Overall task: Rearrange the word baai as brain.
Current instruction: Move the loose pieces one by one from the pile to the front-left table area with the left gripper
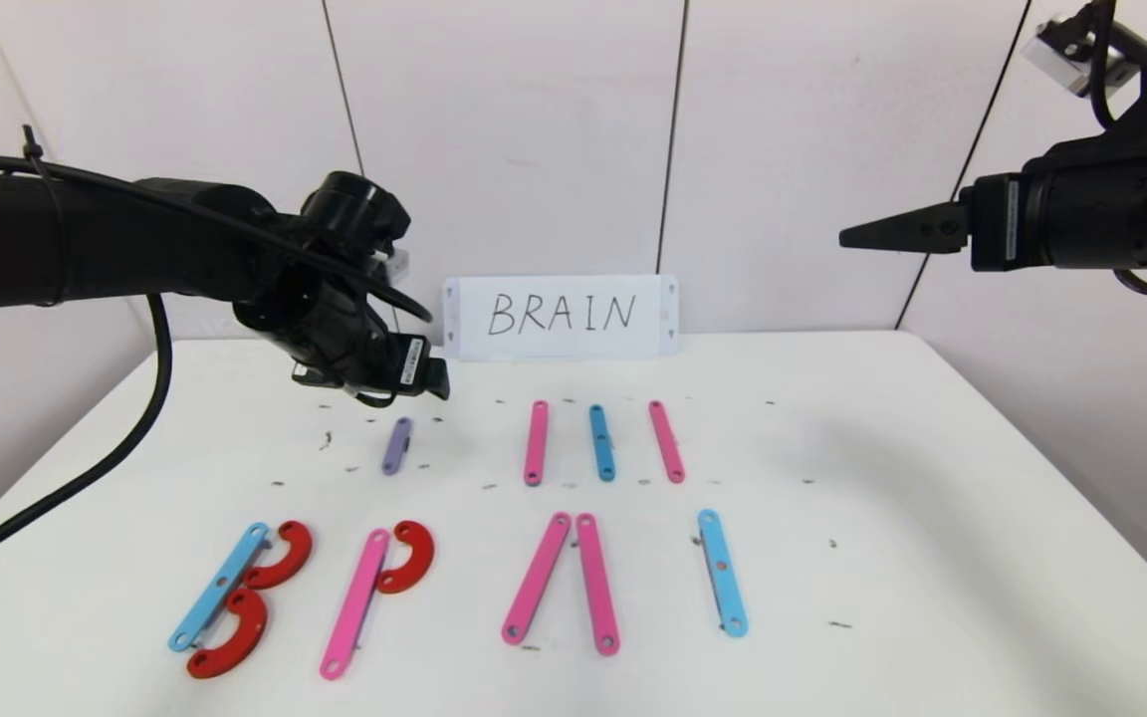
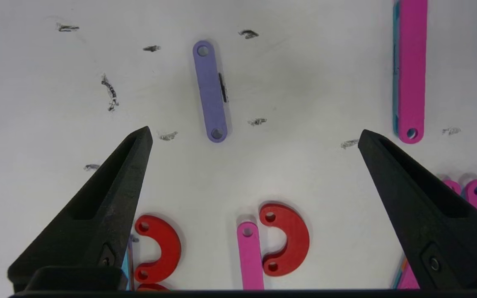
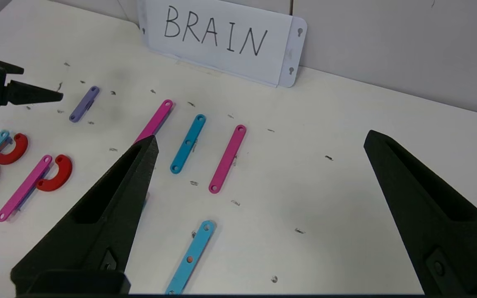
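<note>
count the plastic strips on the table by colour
pink straight bars: 5
light-blue straight bars: 3
purple straight bar: 1
red curved pieces: 3
total: 12

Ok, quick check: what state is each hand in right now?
Left hand: open, empty, above the purple strip.
Right hand: open, empty, raised at the table's right side.
</note>
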Controlling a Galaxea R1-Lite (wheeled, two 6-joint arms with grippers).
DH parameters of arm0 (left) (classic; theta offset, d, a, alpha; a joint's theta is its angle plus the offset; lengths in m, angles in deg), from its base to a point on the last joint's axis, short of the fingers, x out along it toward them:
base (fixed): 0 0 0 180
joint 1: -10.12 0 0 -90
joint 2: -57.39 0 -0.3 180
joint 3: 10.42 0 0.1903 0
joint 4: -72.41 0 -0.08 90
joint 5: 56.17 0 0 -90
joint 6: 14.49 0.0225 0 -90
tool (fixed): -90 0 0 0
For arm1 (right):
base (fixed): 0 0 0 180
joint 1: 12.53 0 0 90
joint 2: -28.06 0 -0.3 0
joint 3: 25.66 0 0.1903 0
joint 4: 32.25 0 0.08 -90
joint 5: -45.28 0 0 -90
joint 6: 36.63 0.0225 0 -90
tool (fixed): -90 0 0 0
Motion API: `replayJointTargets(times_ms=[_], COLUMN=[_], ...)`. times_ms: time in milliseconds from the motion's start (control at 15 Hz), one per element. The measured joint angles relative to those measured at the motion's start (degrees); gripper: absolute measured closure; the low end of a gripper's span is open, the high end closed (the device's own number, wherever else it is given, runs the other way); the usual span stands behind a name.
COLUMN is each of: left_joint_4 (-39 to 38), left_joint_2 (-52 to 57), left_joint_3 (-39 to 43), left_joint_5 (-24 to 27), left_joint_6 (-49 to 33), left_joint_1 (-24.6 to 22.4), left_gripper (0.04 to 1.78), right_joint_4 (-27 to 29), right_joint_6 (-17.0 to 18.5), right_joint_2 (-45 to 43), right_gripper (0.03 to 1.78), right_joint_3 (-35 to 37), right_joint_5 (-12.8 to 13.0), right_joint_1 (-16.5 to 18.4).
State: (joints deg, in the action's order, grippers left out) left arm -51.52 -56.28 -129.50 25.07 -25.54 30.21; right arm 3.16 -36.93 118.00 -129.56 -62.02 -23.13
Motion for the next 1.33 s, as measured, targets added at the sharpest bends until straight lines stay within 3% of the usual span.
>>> replayJointTargets(times_ms=[533,1200,1333], left_joint_4=[-9.73,-11.24,-11.3], left_joint_2=[-9.14,-14.87,-14.96], left_joint_3=[0.52,0.62,0.96], left_joint_5=[0.35,0.63,0.79], left_joint_6=[-4.94,-7.91,-7.89], left_joint_1=[-4.47,-5.21,-5.18], left_gripper=[0.08,0.08,0.14], right_joint_4=[0.0,0.02,0.0], right_joint_6=[0.0,0.0,0.0], right_joint_2=[0.22,0.4,0.38], right_gripper=[0.07,0.07,0.07], right_joint_3=[0.02,0.02,0.02], right_joint_5=[0.0,0.02,0.02], right_joint_1=[0.0,0.0,0.0])
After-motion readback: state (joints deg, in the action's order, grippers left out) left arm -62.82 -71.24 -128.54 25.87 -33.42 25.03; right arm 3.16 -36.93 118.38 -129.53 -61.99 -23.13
